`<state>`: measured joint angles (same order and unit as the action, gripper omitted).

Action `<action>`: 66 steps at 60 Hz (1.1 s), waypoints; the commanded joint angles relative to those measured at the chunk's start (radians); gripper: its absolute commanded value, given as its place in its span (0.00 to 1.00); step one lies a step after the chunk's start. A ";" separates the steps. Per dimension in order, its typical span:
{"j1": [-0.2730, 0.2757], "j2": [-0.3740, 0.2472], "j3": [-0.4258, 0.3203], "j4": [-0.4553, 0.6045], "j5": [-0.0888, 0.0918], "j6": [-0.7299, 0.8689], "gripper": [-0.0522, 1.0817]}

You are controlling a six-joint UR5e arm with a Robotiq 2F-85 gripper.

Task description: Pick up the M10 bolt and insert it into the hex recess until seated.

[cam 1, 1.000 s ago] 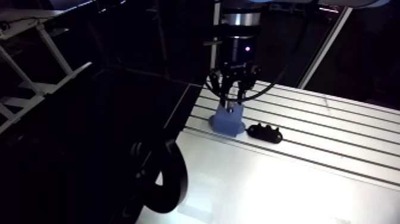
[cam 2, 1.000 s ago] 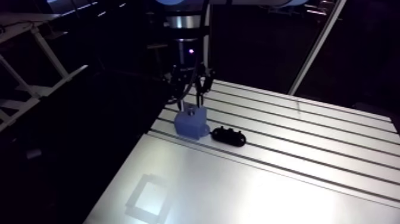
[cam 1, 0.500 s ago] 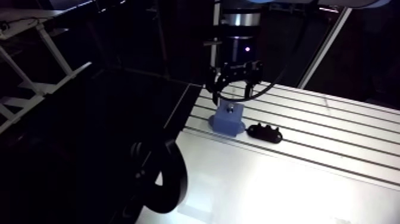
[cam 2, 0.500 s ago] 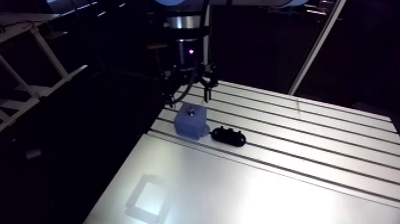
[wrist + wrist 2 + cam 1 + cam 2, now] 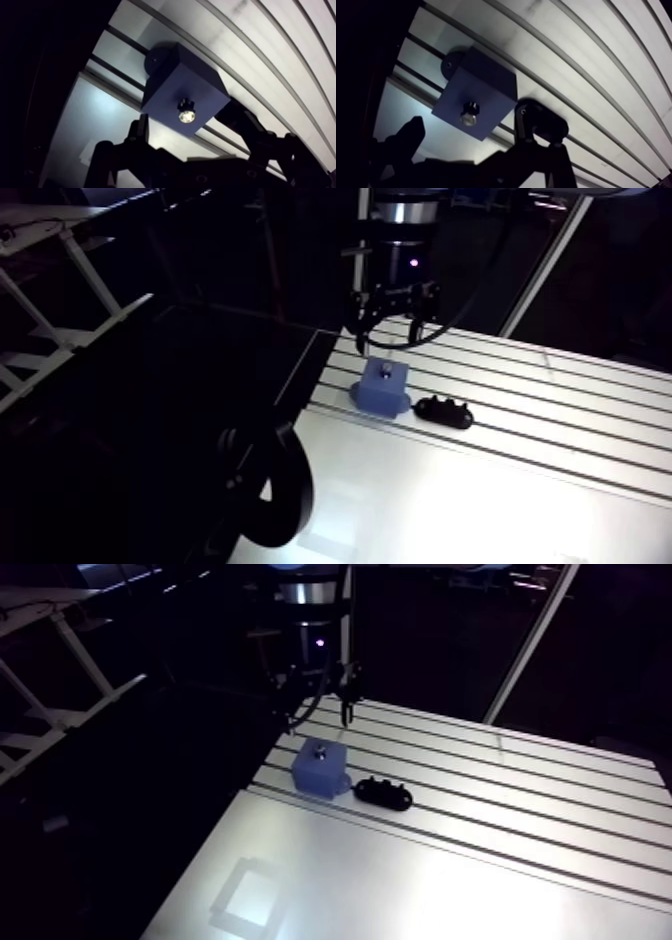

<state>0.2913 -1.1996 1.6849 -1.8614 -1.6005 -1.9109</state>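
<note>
The small bright steel M10 bolt (image 5: 186, 116) stood upright in the top of the blue plastic block (image 5: 170, 85), apparently seated. The black two-finger gripper (image 5: 392, 320) hovered above it, fingers apart and empty. The bolt was judged rigid, dense and smooth. Any grip should be taken squarely across its protruding end.

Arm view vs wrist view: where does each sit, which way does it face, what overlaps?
Arm view: on the upper link, looking down across the slotted table; shows the wrist and open claw above the blue block.
Wrist view: on the wrist, looking down past the claw; its two fingers rise either side of the bolt in the block's top.
Shared: block, bolt, table slots; the black part beside the block is clear only in the arm view.
</note>
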 commanded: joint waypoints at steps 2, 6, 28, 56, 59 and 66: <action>-0.006 -0.002 -0.024 -0.014 0.035 0.055 0.40; -0.007 -0.002 -0.024 -0.015 0.038 0.075 0.64; -0.015 0.009 -0.064 0.070 0.020 0.258 1.00; -0.018 0.010 -0.084 0.101 0.021 0.475 1.00; -0.019 0.009 -0.080 0.101 0.024 0.483 1.00; -0.021 0.004 -0.072 0.096 0.026 0.498 1.00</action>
<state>0.2727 -1.1907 1.6032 -1.7596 -1.5781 -1.4466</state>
